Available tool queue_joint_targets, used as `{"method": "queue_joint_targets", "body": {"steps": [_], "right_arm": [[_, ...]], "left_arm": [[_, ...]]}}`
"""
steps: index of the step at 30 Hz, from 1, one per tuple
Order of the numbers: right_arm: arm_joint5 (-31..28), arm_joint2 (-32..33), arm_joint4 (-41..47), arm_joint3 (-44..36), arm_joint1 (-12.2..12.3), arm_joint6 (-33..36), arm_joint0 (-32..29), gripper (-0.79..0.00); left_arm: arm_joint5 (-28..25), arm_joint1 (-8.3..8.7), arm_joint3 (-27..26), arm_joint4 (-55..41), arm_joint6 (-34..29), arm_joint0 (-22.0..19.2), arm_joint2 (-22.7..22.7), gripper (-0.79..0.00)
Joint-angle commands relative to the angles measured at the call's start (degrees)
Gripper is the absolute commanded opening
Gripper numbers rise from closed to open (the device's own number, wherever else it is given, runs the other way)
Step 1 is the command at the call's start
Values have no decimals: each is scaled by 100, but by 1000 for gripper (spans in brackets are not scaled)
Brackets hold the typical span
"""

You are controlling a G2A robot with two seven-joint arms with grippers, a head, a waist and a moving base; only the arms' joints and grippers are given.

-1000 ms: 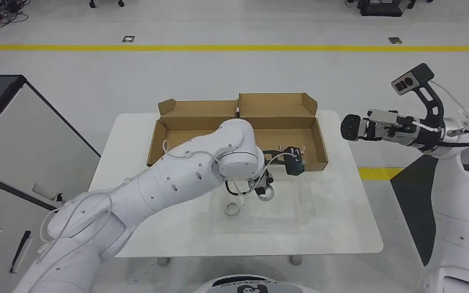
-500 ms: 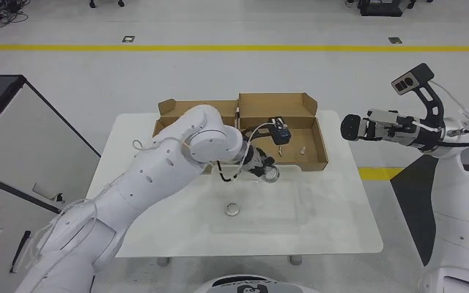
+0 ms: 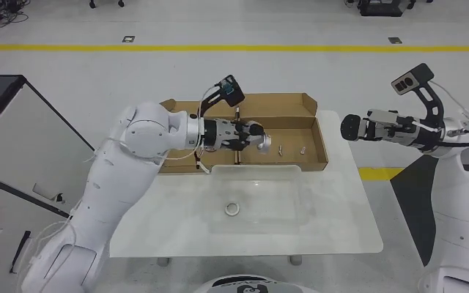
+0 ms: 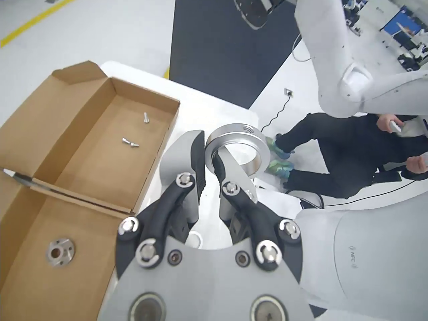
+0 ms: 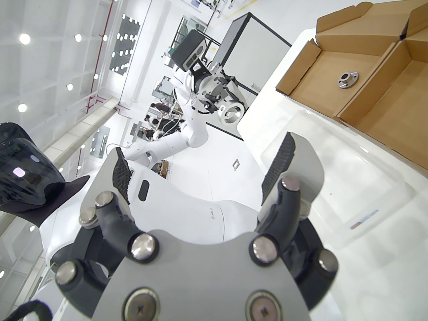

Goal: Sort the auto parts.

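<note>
My left gripper [image 4: 209, 155] is shut on a metal ring collar [image 4: 237, 150], one finger inside the ring and one outside. In the top view this gripper [image 3: 253, 139] holds the collar [image 3: 262, 144] above the left end of the right cardboard box [image 3: 320, 143], close to the divider. Three small screws [image 4: 129, 141] lie in that box. A metal flange [image 4: 61, 252] sits in the left cardboard box [image 3: 157, 139]. Another ring [image 3: 232, 209] lies in the clear tray [image 3: 293, 176]. My right gripper [image 5: 200, 165] is open and holds nothing, raised off the table's right edge [image 3: 350, 126].
The two open cardboard boxes stand side by side along the table's back, flaps up. The clear tray lies in front of them at mid-table. The white table [image 3: 344, 220] has bare room to the tray's right and left.
The left arm has swung back from the clear tray, carrying the ring collar up and over the cardboard boxes. The right arm has not moved.
</note>
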Motion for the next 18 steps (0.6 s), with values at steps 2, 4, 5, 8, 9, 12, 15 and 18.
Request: {"method": "queue_joint_targets", "body": {"steps": [2, 4, 5, 8, 9, 12, 15, 18], "right_arm": [[0, 0, 0, 0, 0, 0, 0, 0], [0, 0, 0, 0, 0, 0, 0, 0], [0, 0, 0, 0, 0, 0, 0, 0], [0, 0, 0, 0, 0, 0, 0, 0], [0, 0, 0, 0, 0, 0, 0, 0], [0, 0, 0, 0, 0, 0, 0, 0], [0, 0, 0, 0, 0, 0, 0, 0], [0, 0, 0, 0, 0, 0, 0, 0]], "left_arm": [[-208, -10, 20, -400, 361, 16, -51, -785], [-274, -24, -10, -500, 591, -41, -61, -785], [-319, -37, -10, -619, 729, -65, -53, -785], [-533, -75, 8, -1070, 1016, -190, -17, -785], [-622, -84, 33, -1194, 1021, -247, 3, -785], [-920, -114, 144, -1774, 1065, -388, 53, -785], [-1141, -127, 228, -1977, 1152, -495, 29, -785], [-1466, -149, 212, -2391, 1297, -497, 49, -785]]}}
